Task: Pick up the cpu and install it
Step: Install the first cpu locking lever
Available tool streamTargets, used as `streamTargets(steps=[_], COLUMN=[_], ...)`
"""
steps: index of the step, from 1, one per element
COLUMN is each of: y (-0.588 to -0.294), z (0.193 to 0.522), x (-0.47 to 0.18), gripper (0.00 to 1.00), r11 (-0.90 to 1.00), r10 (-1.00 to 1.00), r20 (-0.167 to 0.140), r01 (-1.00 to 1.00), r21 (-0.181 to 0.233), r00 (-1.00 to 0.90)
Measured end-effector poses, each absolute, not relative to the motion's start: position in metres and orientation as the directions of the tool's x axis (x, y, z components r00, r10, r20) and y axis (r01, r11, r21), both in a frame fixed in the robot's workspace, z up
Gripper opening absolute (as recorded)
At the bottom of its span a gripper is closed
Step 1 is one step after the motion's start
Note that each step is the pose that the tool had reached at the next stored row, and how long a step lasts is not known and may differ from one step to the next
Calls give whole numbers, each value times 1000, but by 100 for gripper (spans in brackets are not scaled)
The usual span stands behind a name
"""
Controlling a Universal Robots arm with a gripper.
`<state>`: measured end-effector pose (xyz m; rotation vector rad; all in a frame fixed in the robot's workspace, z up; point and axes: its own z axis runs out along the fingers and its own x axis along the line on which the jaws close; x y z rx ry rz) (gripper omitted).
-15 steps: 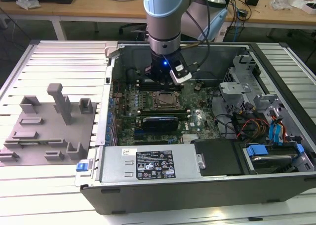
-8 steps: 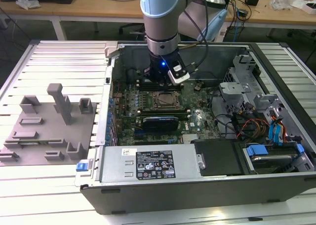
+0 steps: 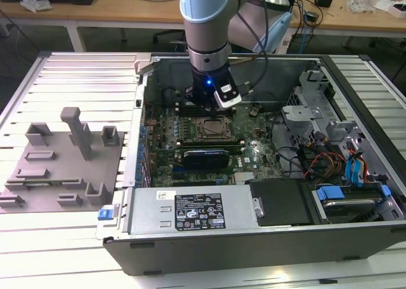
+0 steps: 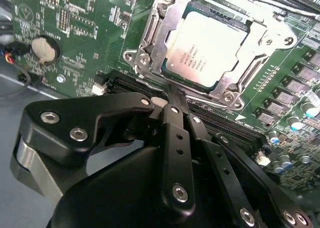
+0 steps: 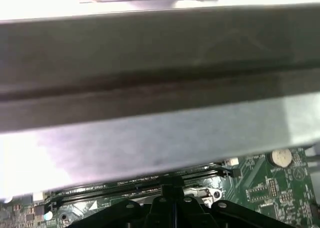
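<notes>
The cpu lies flat in the motherboard's metal-framed socket, silvery top up, with the socket frame open around it. In the exterior view the cpu sits mid-board inside the open computer case. My gripper hovers just beside the socket over the memory slots, black fingers pressed together with nothing between them. In the first wrist view the gripper points at the board below the case's grey wall.
A grey fixture plate with grey plastic blocks lies on the exterior view's left. The power supply lines the near side of the case; drive cage and cables crowd the exterior view's right. A coin battery sits near the socket.
</notes>
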<state>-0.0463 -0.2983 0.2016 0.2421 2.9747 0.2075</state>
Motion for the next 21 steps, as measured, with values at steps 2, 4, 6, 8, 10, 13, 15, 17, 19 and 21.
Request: streamTargets(steps=[2,4,6,8,10,13,15,17,19,21], y=[-298,-297,-296,-295,-295,-295,-294,-292,-291,-291], z=[201,201,201,201,201,201,201,201,201,201], x=[-46,-46,-46,-46,-46,-46,-46,-46,-46,-46], gripper=[11,11,11,11,11,11,11,11,11,11], r11=[973,969,964,963,963,963,963,963,963,963], r10=[196,216,239,246,247,247,247,247,247,247], r20=[-137,-137,-137,-137,-137,-137,-137,-137,-137,-137], r01=[175,195,219,226,226,226,227,226,226,226], r21=[149,149,149,149,149,149,149,149,149,149], r00=[-971,-967,-961,-959,-959,-959,-959,-959,-959,-959])
